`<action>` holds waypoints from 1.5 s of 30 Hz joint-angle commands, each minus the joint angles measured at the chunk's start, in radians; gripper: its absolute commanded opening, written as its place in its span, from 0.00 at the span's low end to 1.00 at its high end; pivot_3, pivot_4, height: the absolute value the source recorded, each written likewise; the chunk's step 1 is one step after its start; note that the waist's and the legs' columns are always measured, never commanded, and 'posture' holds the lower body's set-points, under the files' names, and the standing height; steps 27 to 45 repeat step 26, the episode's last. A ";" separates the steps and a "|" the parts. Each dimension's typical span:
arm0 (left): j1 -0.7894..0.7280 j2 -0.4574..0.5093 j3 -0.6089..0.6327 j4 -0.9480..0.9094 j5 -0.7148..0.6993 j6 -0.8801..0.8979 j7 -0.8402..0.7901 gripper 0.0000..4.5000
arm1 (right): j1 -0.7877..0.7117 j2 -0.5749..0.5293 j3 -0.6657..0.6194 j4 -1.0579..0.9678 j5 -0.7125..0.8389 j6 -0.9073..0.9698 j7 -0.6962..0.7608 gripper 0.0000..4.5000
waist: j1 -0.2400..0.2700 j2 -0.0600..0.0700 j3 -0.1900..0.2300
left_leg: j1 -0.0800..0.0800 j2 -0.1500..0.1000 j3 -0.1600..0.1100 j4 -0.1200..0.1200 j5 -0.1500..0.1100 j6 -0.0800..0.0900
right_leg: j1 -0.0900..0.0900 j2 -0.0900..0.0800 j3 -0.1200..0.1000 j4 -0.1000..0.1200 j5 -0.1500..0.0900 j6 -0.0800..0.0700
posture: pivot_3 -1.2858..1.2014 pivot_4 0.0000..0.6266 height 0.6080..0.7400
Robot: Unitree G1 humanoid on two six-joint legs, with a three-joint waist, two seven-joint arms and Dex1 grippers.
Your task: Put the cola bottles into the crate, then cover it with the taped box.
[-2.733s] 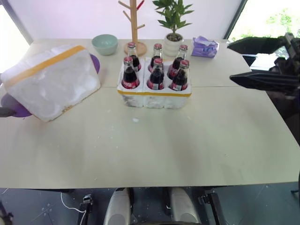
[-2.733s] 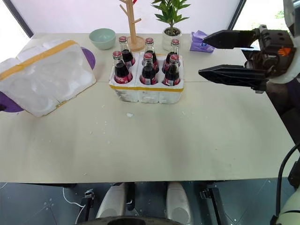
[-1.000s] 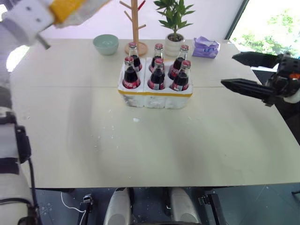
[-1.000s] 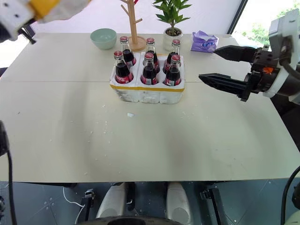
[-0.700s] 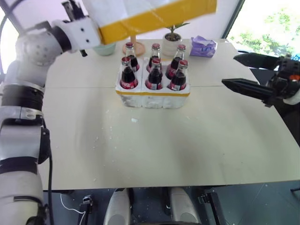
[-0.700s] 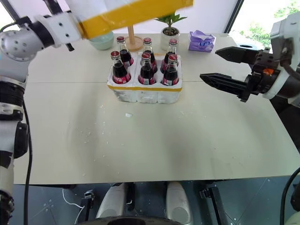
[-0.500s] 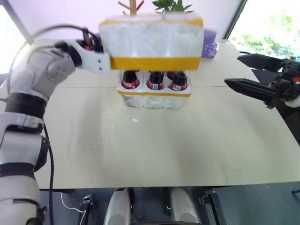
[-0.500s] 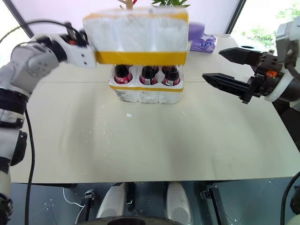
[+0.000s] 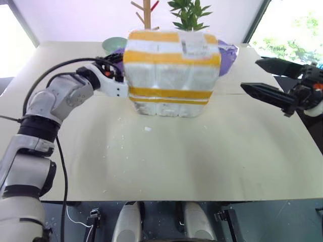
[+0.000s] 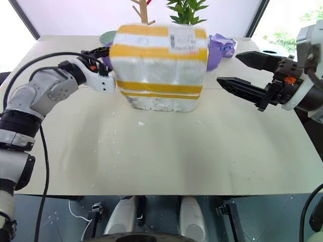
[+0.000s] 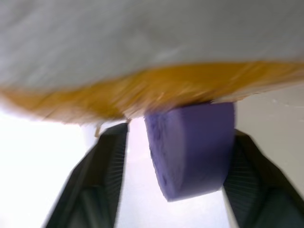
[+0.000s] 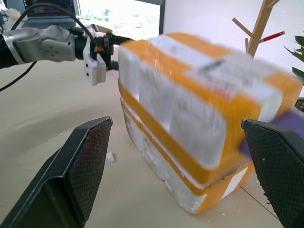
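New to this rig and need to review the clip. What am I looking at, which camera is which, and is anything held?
It is a humanoid robot with two arms, each ending in a two-finger gripper. The two wide pictures come from a stereo camera on its head, looking down over a table. The other two come from cameras on each wrist, looking along that gripper's fingers.

On the table, the taped box stands on top of the crate, and whatever is in the crate is covered. Behind them are a plant, a wooden rack and a purple pack.

The left gripper is at the box's left side. Its fingers are apart around a purple piece under the box's tape, with a gap on one side. The right gripper is open and empty, off to the box's right.
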 commanded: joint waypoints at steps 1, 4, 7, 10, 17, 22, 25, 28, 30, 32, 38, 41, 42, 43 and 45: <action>0.045 0.042 0.052 -0.090 -0.051 -0.015 -0.010 0.82 | -0.022 0.004 -0.010 -0.003 0.023 -0.012 -0.001 1.00 | 0.000 0.000 0.000 | 0.000 0.000 0.000 0.000 0.000 0.000 | 0.000 0.000 0.000 0.000 0.000 0.000 | 0.52 0.24 1.00; 0.130 0.084 0.105 -0.170 -0.110 -0.034 -0.008 0.82 | -0.018 0.011 -0.002 -0.001 0.020 -0.013 -0.004 1.00 | -0.001 0.000 0.000 | 0.000 0.000 0.000 0.000 0.000 0.000 | 0.000 0.000 0.000 0.000 0.000 0.000 | 0.52 0.24 1.00; 0.214 0.126 0.170 -0.233 -0.223 -0.069 -0.039 0.82 | -0.012 0.018 0.002 -0.005 0.019 -0.011 -0.009 1.00 | 0.000 0.000 0.000 | 0.000 0.000 0.000 0.000 0.000 0.000 | 0.000 0.000 0.000 0.000 0.000 0.000 | 0.52 0.24 1.00; 0.353 0.154 0.287 -0.316 -0.585 0.023 -0.247 0.82 | 0.004 0.022 -0.001 -0.004 0.017 -0.009 -0.004 1.00 | -0.001 0.000 0.000 | 0.001 0.001 0.000 0.000 0.000 0.000 | 0.000 0.000 0.000 0.000 0.000 0.000 | 0.52 0.24 1.00; 0.427 0.285 0.613 -0.474 -1.587 1.110 -0.840 0.82 | 0.072 -0.006 0.056 0.054 -0.118 -0.076 0.074 1.00 | -0.002 0.000 0.000 | 0.001 0.001 -0.002 0.001 0.000 -0.001 | 0.002 0.000 -0.001 0.001 0.000 0.000 | 0.52 0.24 1.00; 0.332 0.415 0.607 -0.407 -1.676 1.320 -1.052 0.82 | 0.077 -0.024 0.129 0.142 -0.228 -0.146 0.148 1.00 | -0.002 0.001 0.000 | 0.002 0.000 -0.002 0.000 0.000 -0.001 | 0.003 0.000 -0.001 -0.001 -0.001 -0.002 | 0.52 0.24 1.00; 0.297 0.419 0.567 -0.407 -1.614 1.303 -1.090 0.82 | 0.055 -0.019 0.148 0.170 -0.248 -0.159 0.171 1.00 | -0.002 0.002 0.000 | 0.006 0.000 -0.001 0.000 0.000 -0.001 | 0.006 0.000 -0.001 -0.001 -0.002 -0.004 | 0.52 0.24 1.00; 0.294 0.419 0.557 -0.412 -1.593 1.292 -1.100 0.82 | 0.050 -0.017 0.152 0.175 -0.252 -0.160 0.176 1.00 | -0.002 0.002 0.000 | 0.007 0.000 -0.001 0.000 0.000 -0.001 | 0.007 0.000 -0.001 -0.001 -0.002 -0.004 | 0.52 0.24 1.00; 0.294 0.419 0.557 -0.412 -1.593 1.292 -1.100 0.82 | 0.050 -0.017 0.152 0.175 -0.252 -0.160 0.176 1.00 | -0.002 0.002 0.000 | 0.007 0.000 -0.001 0.000 0.000 -0.001 | 0.007 0.000 -0.001 -0.001 -0.002 -0.004 | 0.52 0.24 1.00; 0.294 0.419 0.557 -0.412 -1.593 1.292 -1.100 0.82 | 0.050 -0.017 0.152 0.175 -0.252 -0.160 0.176 1.00 | -0.002 0.002 0.000 | 0.007 0.000 -0.001 0.000 0.000 -0.001 | 0.007 0.000 -0.001 -0.001 -0.002 -0.004 | 0.52 0.24 1.00; 0.294 0.419 0.557 -0.412 -1.593 1.292 -1.100 0.82 | 0.050 -0.017 0.152 0.175 -0.252 -0.160 0.176 1.00 | -0.002 0.002 0.000 | 0.007 0.000 -0.001 0.000 0.000 -0.001 | 0.007 0.000 -0.001 -0.001 -0.002 -0.004 | 0.52 0.24 1.00; 0.294 0.419 0.557 -0.412 -1.593 1.292 -1.100 0.82 | 0.050 -0.017 0.152 0.175 -0.252 -0.160 0.176 1.00 | -0.002 0.002 0.000 | 0.007 0.000 -0.001 0.000 0.000 -0.001 | 0.007 0.000 -0.001 -0.001 -0.002 -0.004 | 0.52 0.24 1.00; 0.294 0.419 0.557 -0.412 -1.593 1.292 -1.100 0.82 | 0.050 -0.017 0.152 0.175 -0.252 -0.160 0.176 1.00 | -0.002 0.002 0.000 | 0.007 0.000 -0.001 0.000 0.000 -0.001 | 0.007 0.000 -0.001 -0.001 -0.002 -0.004 | 0.52 0.24 1.00; 0.294 0.419 0.557 -0.412 -1.593 1.292 -1.100 0.82 | 0.050 -0.017 0.152 0.175 -0.252 -0.160 0.176 1.00 | -0.002 0.002 0.000 | 0.007 0.000 -0.001 0.000 0.000 -0.001 | 0.007 0.000 -0.001 -0.001 -0.002 -0.004 | 0.52 0.24 1.00; 0.294 0.419 0.557 -0.412 -1.593 1.292 -1.100 0.82 | 0.050 -0.017 0.152 0.175 -0.252 -0.160 0.176 1.00 | -0.002 0.002 0.000 | 0.007 0.000 -0.001 0.000 0.000 -0.001 | 0.007 0.000 -0.001 -0.001 -0.002 -0.004 | 0.52 0.24 1.00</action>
